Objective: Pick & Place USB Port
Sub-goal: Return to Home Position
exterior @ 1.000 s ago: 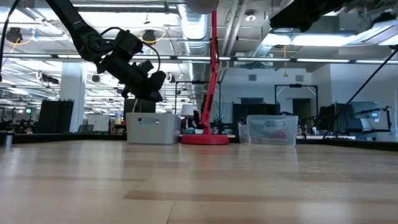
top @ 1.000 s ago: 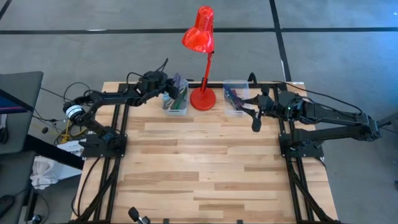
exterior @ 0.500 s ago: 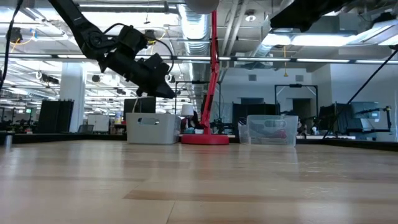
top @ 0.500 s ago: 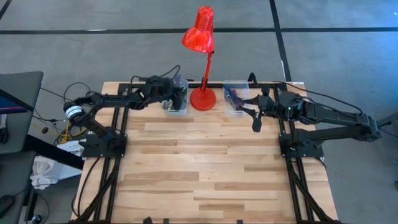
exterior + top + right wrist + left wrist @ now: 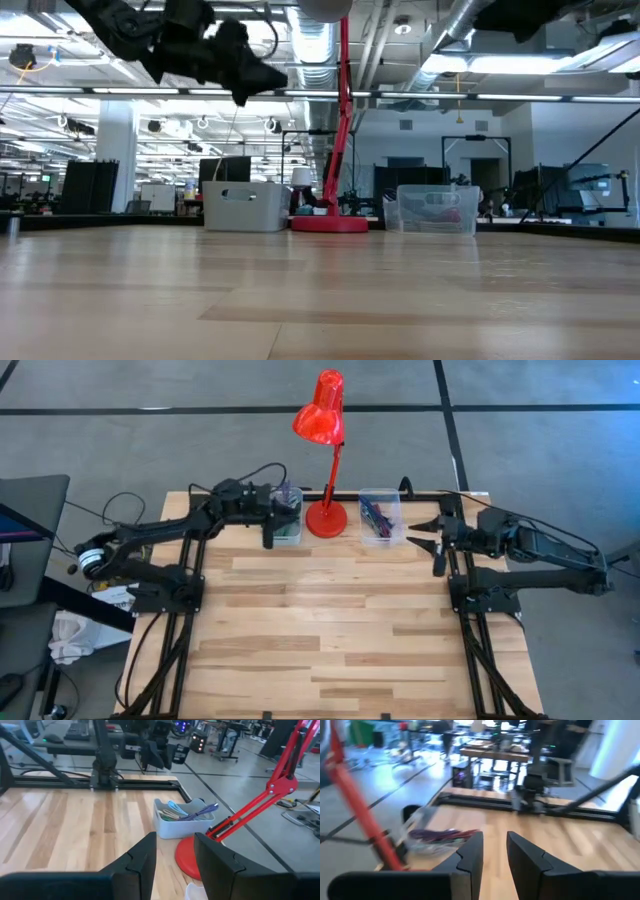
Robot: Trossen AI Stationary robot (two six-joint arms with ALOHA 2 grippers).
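My left gripper [image 5: 282, 512] hangs open and empty, high above the white bin [image 5: 285, 528] at the table's far edge, and points level toward the table's right side; it also shows near the top of the low view [image 5: 255, 80]. The white bin [image 5: 181, 817] holds purple and green cables. The clear bin [image 5: 380, 518], right of the red lamp's base [image 5: 326, 518], holds purple and dark cables [image 5: 442, 836]. My right gripper [image 5: 420, 535] is open and empty, just right of the clear bin, and points toward the table's left side.
A red desk lamp stands between the two bins, its stem [image 5: 360, 805] slanting up and its shade [image 5: 320, 410] beyond the table's far edge. Both bins [image 5: 245, 205] [image 5: 437, 208] rest on the far part of the table. Bare wood [image 5: 330, 630] fills the middle and near part.
My left gripper has risen from the white bin's mouth and tipped from slanting down to level, facing the table's right side. My right gripper has drawn back a little toward the table's right edge, away from the clear bin.
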